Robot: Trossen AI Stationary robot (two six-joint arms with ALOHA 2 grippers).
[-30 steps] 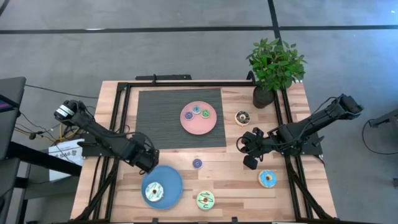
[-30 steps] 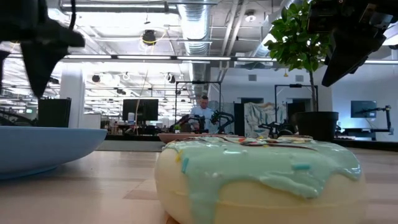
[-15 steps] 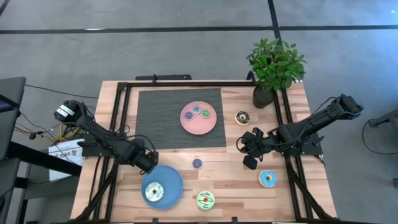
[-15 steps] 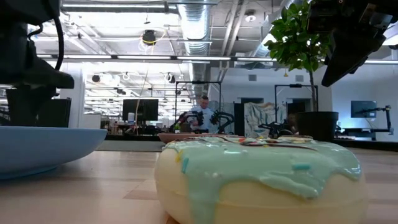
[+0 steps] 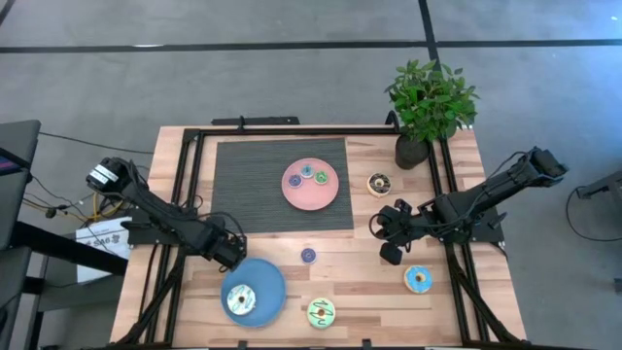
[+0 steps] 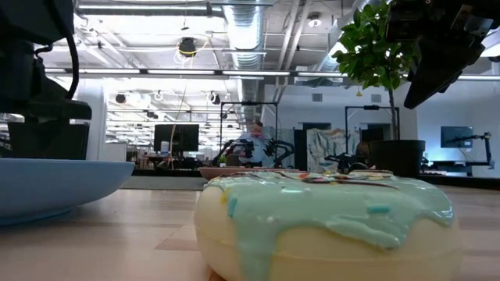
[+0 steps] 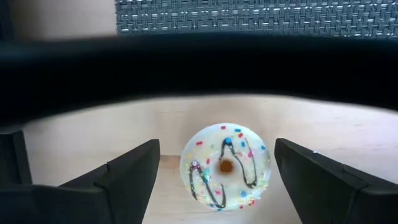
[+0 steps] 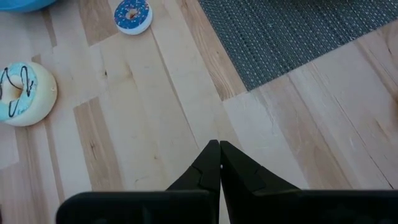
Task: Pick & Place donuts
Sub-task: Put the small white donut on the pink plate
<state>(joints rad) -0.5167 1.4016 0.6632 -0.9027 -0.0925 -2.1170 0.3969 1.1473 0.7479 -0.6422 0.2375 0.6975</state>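
A white donut (image 5: pixel 239 299) with dark drizzle lies on the blue plate (image 5: pixel 267 277). My left gripper (image 5: pixel 229 253) hovers open at the plate's far left rim. In the left wrist view its fingers stand on either side of another white donut on the bare wood without touching it. My right gripper (image 5: pixel 387 235) is shut and holds nothing; it hangs over bare wood right of the mat (image 8: pixel 219 149). On the table also lie a pale-green donut (image 5: pixel 321 312), a small purple one (image 5: pixel 308 255), a blue one (image 5: pixel 419 279) and a brown one (image 5: pixel 378 183). Three small donuts sit on the pink plate (image 5: pixel 326 197).
A dark woven mat (image 5: pixel 248 185) covers the table's far middle. A potted plant (image 5: pixel 428 107) stands at the far right corner. Black rails run along both sides of the table. In the low view the pale-green donut (image 6: pixel 328 226) fills the foreground. A person sits in the room behind.
My left gripper has come down at the blue plate's rim, staying open. In the low view it has sunk and tipped, so its downward-pointing finger no longer shows. My right arm and the donuts have kept still.
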